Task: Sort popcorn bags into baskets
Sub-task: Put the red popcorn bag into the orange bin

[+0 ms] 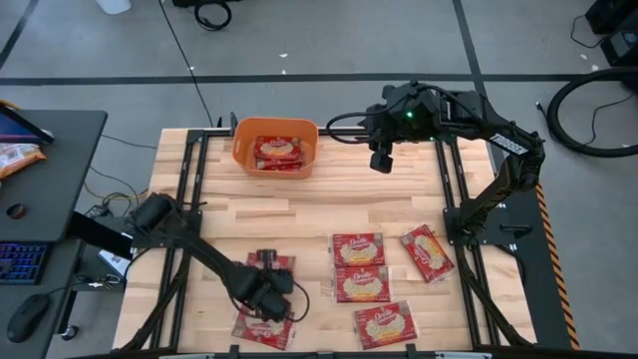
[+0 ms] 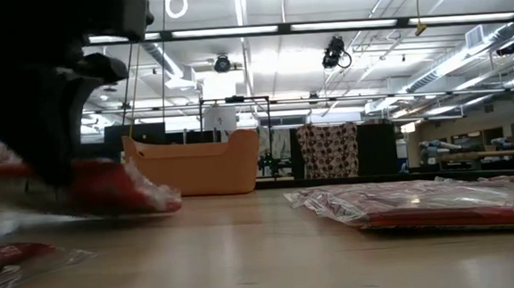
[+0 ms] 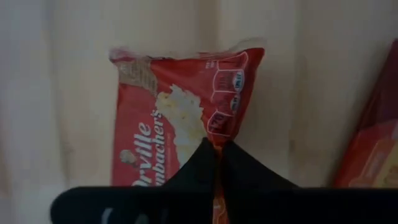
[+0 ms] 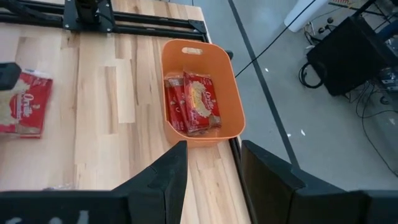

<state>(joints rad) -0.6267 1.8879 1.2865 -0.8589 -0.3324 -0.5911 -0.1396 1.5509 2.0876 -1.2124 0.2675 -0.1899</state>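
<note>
High view, left pincer: your left pincer (image 1: pixel 271 289) is low over the near-left of the table (image 1: pixel 299 214), closed on a popcorn bag (image 1: pixel 274 263) there; it grips the bag's edge because a flat packet offers little else to pinch.
High view, other bags: another packet (image 1: pixel 261 329) lies just nearer the table's front edge, and four more (image 1: pixel 361 284) lie flat in a loose group to the right, two of them touching edge to edge and the other two apart.
High view, basket: the orange basket (image 1: pixel 240 153) sits at the far edge, well apart from the loose bags, with red packets (image 1: pixel 276 151) already inside.
High view, right pincer: your right pincer (image 1: pixel 380 161) hangs just beside the basket on its right.
Low view: a dark mass at the left, likely your left arm, presses on a red packet (image 2: pixel 108 191) whose end looks slightly lifted off the table; the basket (image 2: pixel 196 164) stands behind, and more packets (image 2: pixel 395 205) lie at the right.
Left wrist view: the fingertips (image 3: pixel 202 158) meet tight on the packet's (image 3: pixel 180 124) near edge, so the grip looks set for lifting.
Right wrist view: the right pincer (image 4: pixel 211 165) stands open and empty, looking down on the basket (image 4: pixel 233 93) and the packets (image 4: pixel 193 102) in it; I judge it is waiting clear of the drop spot.
</note>
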